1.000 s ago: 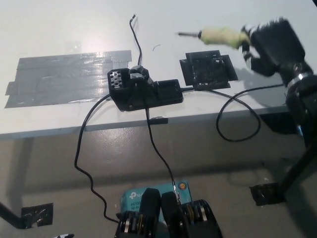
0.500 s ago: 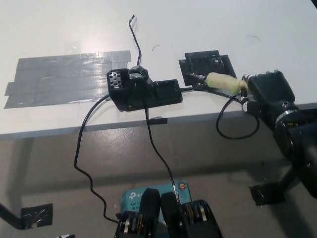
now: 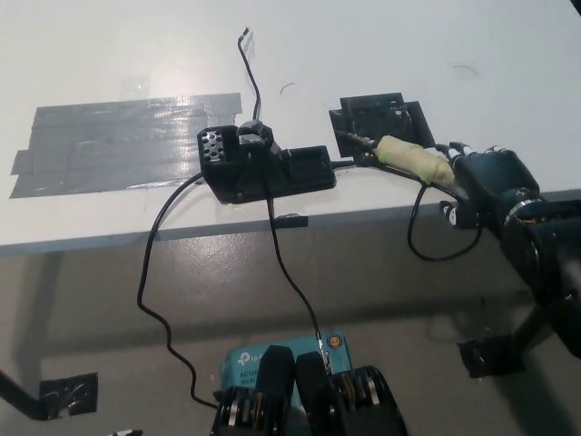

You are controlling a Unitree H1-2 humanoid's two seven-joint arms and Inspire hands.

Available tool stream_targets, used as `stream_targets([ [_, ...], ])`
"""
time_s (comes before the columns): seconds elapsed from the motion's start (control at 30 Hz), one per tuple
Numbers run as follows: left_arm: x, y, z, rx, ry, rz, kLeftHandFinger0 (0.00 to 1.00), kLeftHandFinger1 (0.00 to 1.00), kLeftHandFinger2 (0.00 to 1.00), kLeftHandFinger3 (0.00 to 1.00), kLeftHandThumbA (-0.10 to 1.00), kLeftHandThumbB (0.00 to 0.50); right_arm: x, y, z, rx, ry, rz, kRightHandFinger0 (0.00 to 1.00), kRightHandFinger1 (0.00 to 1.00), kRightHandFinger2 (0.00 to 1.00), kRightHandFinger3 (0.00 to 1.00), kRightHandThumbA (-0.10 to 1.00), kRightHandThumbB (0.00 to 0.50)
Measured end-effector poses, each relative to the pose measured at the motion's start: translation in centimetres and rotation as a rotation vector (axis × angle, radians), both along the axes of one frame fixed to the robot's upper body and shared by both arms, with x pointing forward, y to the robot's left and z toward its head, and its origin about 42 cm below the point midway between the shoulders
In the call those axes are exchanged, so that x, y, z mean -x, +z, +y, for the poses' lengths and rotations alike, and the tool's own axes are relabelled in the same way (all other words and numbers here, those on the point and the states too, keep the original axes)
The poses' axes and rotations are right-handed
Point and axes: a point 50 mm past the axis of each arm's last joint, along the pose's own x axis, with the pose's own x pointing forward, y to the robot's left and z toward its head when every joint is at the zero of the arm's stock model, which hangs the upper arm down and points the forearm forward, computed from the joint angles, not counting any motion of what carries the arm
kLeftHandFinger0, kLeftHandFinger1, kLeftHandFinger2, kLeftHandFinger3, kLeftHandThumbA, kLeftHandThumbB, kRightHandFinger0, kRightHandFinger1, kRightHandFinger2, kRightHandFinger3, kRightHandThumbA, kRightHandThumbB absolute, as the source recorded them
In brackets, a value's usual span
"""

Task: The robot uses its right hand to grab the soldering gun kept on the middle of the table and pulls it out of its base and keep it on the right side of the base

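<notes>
Black right hand [image 3: 490, 182] has dropped lower, fingers opened, letting go of the yellow-handled soldering gun [image 3: 413, 159], its tip now resting on the black mat [image 3: 381, 123] right of the base [image 3: 263, 168].

Grey tape patch [image 3: 127, 141] on white table [image 3: 363, 45], black tape square [image 3: 381, 123], teal box [image 3: 272, 359] on floor

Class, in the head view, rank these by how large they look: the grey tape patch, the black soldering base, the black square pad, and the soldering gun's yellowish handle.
1. Grey tape patch
2. Black soldering base
3. Black square pad, partly covered by the iron
4. Yellowish handle, lying at the open right robot hand
</notes>
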Motion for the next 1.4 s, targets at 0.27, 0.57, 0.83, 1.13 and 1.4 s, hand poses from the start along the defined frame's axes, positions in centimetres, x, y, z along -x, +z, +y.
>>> stream_targets([
  [0.27, 0.3, -0.1, 0.2, -0.002, 0.008, 0.004, 1.0, 1.0, 1.0, 1.0, 0.59, 0.147, 0.1, 1.8, -2.0, 0.034, -0.06, 0.079, 1.0, 1.0, 1.0, 1.0, 0.56, 0.5],
  [0.57, 0.3, -0.1, 0.2, -0.001, 0.009, 0.005, 1.0, 1.0, 1.0, 1.0, 0.57, 0.15, 2.5, 7.1, -3.7, -0.108, -0.048, -0.027, 1.0, 1.0, 1.0, 1.0, 0.68, 0.383],
  [0.83, 0.4, -0.2, 0.2, 0.001, 0.009, 0.008, 1.0, 1.0, 1.0, 1.0, 0.58, 0.143, 10.2, 6.7, -6.9, -0.292, -0.05, -0.089, 1.0, 1.0, 1.0, 1.0, 0.61, 0.31],
  [1.13, 0.6, -0.4, 0.3, 0.001, 0.013, 0.014, 1.0, 1.0, 1.0, 1.0, 0.59, 0.131, 22.0, 1.4, -13.5, -0.532, -0.27, -0.027, 1.0, 1.0, 1.0, 1.0, 0.36, 0.222],
  [1.4, 2.6, -1.2, 0.4, 0.002, 0.022, 0.054, 1.0, 1.0, 1.0, 1.0, 0.54, 0.108, 29.7, -9.0, -15.4, -0.829, -0.556, 0.158, 1.0, 1.0, 1.0, 1.0, 0.11, 0.143],
])
